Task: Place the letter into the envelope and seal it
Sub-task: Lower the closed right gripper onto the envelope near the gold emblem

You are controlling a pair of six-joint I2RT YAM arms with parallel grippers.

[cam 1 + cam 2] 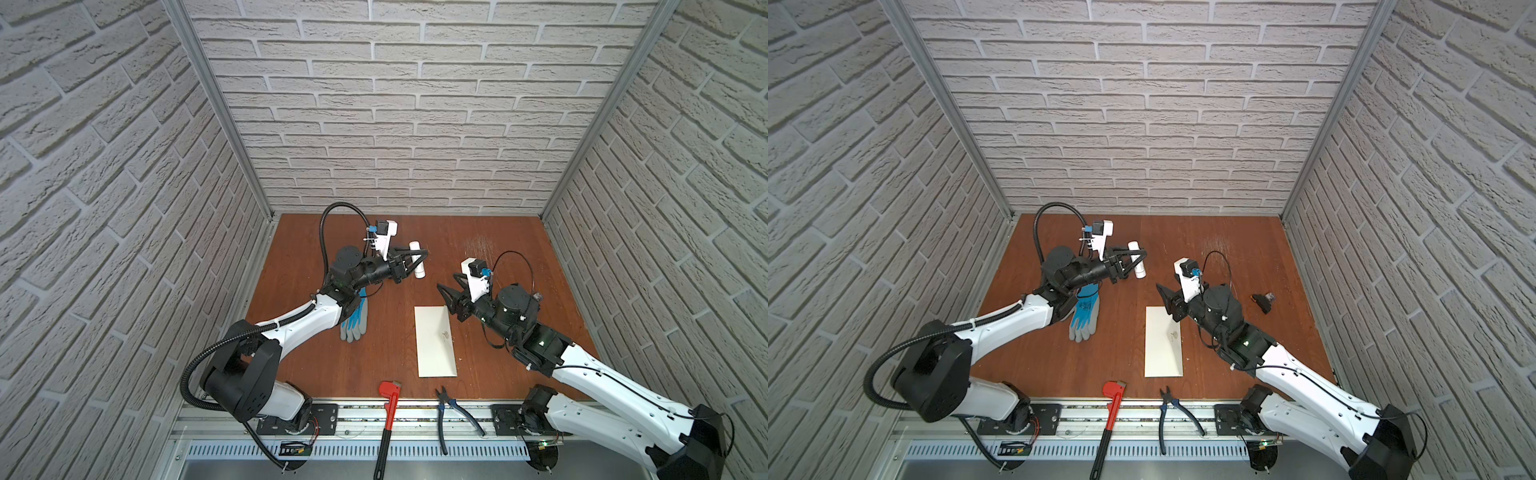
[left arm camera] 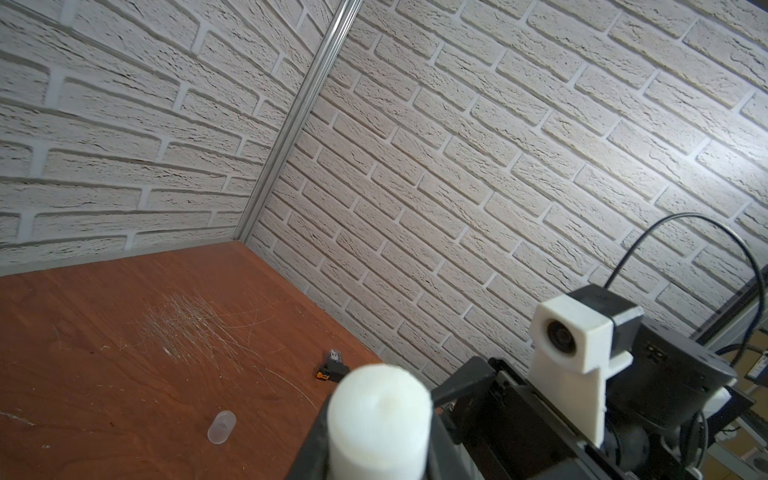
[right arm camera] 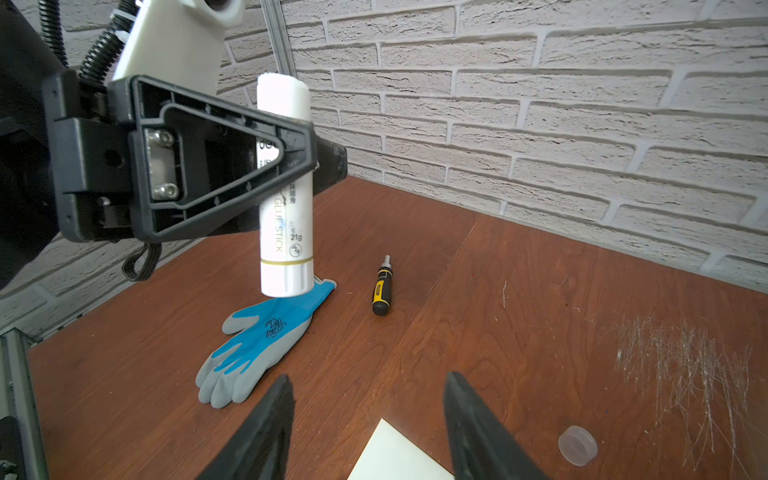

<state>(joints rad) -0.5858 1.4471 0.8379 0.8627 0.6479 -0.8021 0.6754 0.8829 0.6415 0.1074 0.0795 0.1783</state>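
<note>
Wrench (image 1: 388, 405) nearest, idle. Your left fingers (image 3: 228, 199) clamp the uncapped glue stick (image 3: 286, 237). Right fingers (image 3: 266, 436) are spread, empty, over the envelope (image 1: 434, 345) mid counter (image 1: 316, 365). Letter unseen, likely inside. Gluing and sealing remain.

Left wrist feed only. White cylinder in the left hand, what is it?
Observer: A glue stick. The right wrist view shows GLUE STICK printed down its side.
Operator: Where's the envelope?
Observer: The envelope lies flat on the table, toward the front. Its far corner sits beneath the right hand, which hovers open and empty.
</note>
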